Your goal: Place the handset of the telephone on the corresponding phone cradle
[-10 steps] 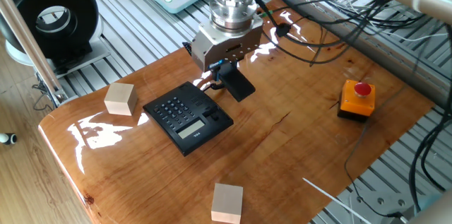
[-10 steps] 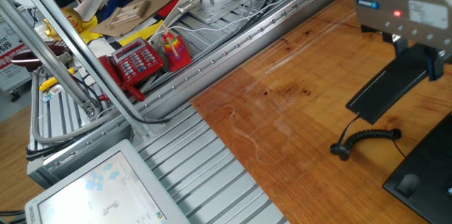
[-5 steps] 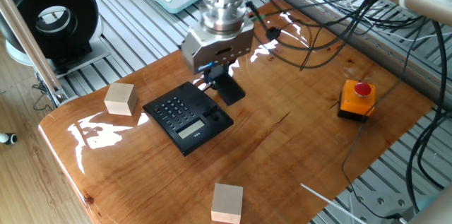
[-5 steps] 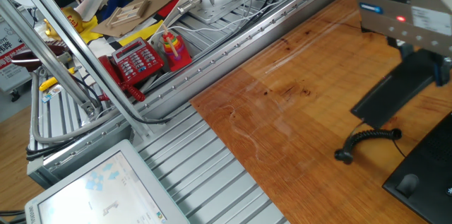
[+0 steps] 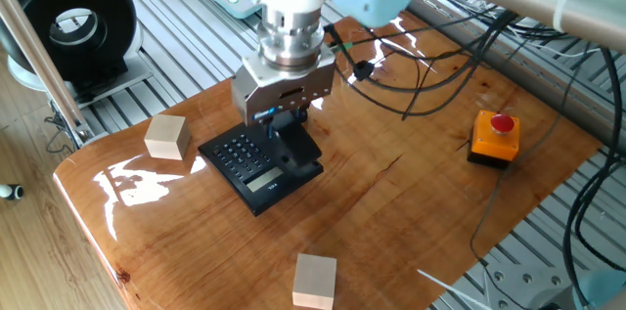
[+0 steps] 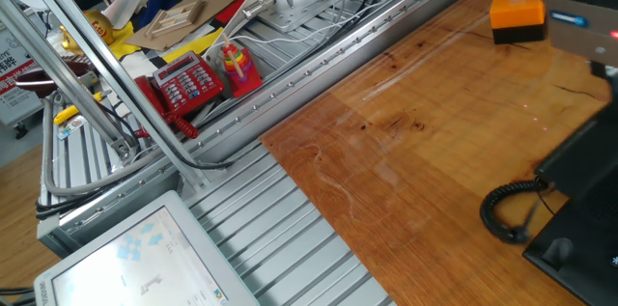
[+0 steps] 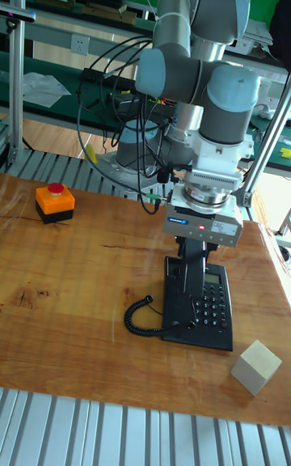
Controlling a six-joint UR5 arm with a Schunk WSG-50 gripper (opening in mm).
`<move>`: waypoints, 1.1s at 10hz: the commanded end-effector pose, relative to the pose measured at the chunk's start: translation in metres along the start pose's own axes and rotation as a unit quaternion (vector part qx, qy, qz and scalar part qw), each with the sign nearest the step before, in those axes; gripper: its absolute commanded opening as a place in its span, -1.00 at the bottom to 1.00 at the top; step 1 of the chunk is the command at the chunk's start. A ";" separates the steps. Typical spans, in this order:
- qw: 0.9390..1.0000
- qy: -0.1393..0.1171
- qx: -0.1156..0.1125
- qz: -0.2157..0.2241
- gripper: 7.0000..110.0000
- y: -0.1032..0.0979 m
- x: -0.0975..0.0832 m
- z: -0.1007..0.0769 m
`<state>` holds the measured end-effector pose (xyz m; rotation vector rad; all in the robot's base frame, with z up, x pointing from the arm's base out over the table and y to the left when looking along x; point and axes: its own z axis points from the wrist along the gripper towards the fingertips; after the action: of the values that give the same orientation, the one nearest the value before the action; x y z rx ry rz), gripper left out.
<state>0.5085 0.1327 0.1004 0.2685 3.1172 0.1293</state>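
Observation:
My gripper (image 5: 280, 119) is shut on the black handset (image 5: 294, 143), which hangs tilted over the far side of the black phone base (image 5: 245, 165). In the tall view the gripper (image 7: 196, 246) holds the handset (image 7: 187, 273) above the phone cradle (image 7: 175, 322), the left strip of the base (image 7: 212, 304). Whether the handset touches the cradle I cannot tell. The coiled black cord (image 7: 141, 314) lies on the table left of the base. In the other fixed view the handset (image 6: 582, 158) and cord (image 6: 506, 212) show at the right edge.
An orange box with a red button (image 5: 494, 137) stands far right on the wooden table (image 5: 391, 212). One wooden cube (image 5: 166, 137) sits left of the phone. Another wooden cube (image 5: 315, 280) sits near the front edge. Cables hang behind the arm.
The gripper has carried the handset from beside the phone base to above its side strip. The coiled cord has been dragged along toward the base.

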 end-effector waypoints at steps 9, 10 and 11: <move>0.999 -0.015 0.021 -0.028 -1.00 -0.006 -0.024 0.029; 0.999 -0.016 0.018 -0.026 -1.00 -0.004 -0.025 0.029; 0.999 -0.017 0.016 -0.026 -1.00 -0.006 -0.029 0.028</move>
<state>0.5318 0.1222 0.0697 0.1762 3.0989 0.0409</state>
